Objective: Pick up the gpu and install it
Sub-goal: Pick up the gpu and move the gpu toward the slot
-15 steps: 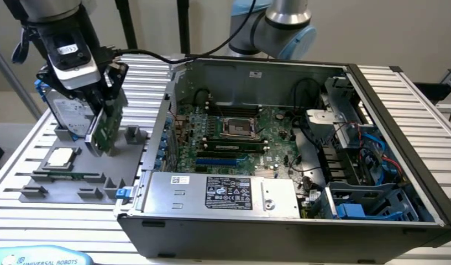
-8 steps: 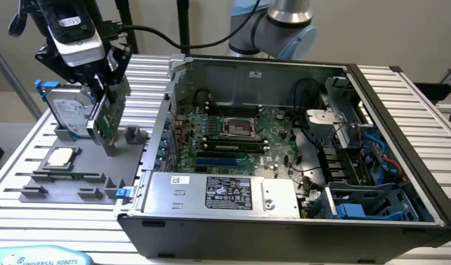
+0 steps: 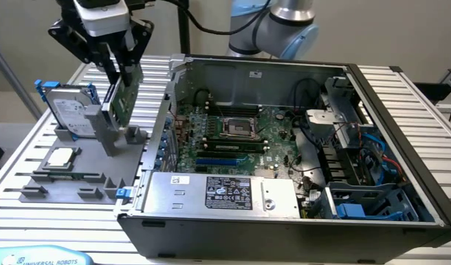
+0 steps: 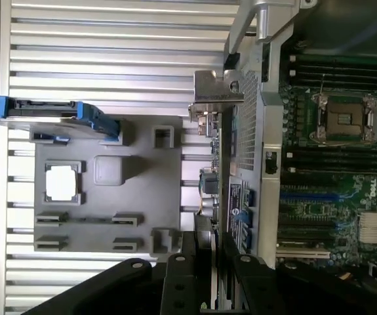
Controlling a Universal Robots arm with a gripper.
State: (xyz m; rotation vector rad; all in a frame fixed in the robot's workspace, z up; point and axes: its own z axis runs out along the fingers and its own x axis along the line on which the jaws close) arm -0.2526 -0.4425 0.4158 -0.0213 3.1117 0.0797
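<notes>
The gpu (image 3: 123,101) hangs upright, lifted a little above the grey holder tray (image 3: 78,179), left of the open computer case (image 3: 391,110) in the exterior view. My gripper (image 3: 119,62) is shut on the card's top edge. The green board faces the case, and its silver end bracket (image 3: 100,124) is at the card's far end in the exterior view. In the wrist view the gpu (image 4: 222,177) runs edge-on from my gripper (image 4: 210,266) out to its bracket (image 4: 216,92), beside the case wall. The motherboard (image 3: 240,138) lies inside the case with a blue slot (image 3: 221,162).
A silver hard drive with blue rails (image 3: 67,110) stands in the tray, with a square silver CPU chip (image 3: 61,157) in front of it. A power supply (image 3: 218,192) fills the case's near side. Cables and a drive cage (image 3: 358,160) crowd the exterior view's right.
</notes>
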